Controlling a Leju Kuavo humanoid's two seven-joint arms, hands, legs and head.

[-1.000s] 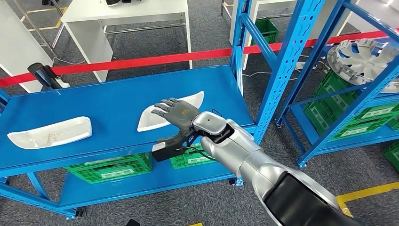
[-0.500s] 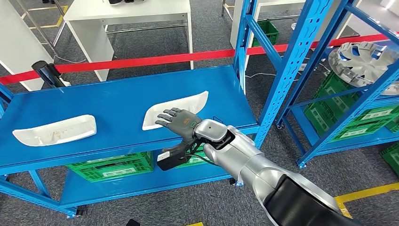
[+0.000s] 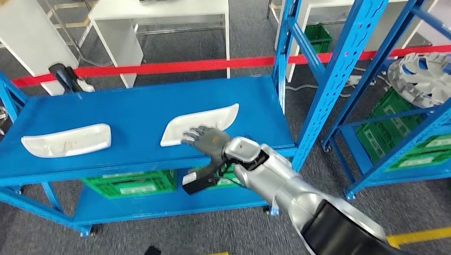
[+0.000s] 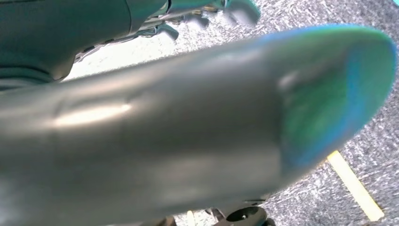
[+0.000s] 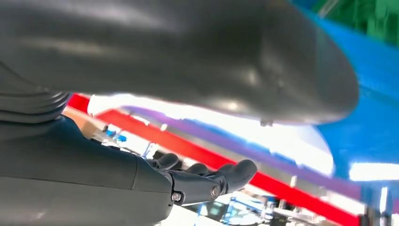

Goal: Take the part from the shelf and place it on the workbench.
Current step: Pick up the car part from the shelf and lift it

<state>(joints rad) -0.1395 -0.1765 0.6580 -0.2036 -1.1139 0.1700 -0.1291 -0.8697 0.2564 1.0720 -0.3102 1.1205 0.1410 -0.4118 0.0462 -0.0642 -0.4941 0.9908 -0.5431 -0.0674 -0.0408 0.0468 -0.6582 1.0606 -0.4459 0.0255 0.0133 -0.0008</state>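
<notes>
The right hand [image 3: 205, 139] sits at the centre of the head view, at the near end of the silver right arm [image 3: 276, 183] that enters from the lower right corner. Its fingers [image 3: 189, 135] are spread and extended flat, lying over the lower left end of a white part [image 3: 210, 118]; no finger is curled around the part. In the right wrist view the fingers [image 5: 221, 179] are likewise extended and apart, with nothing between them.

The white part lies on the top level of the blue shelf [image 3: 133, 114], centre of the frame, its long axis running from lower left to upper right. A second white part [image 3: 66, 141] lies on the same level, well apart, at the left of the frame.

The left hand [image 4: 197, 132] appears in the left wrist view as a blurred grey mass; the state of its fingers cannot be determined.

Green crates [image 3: 130, 184] stand on the lower level. A red barrier tape [image 3: 175, 67] crosses the upper part of the frame behind the shelf
</notes>
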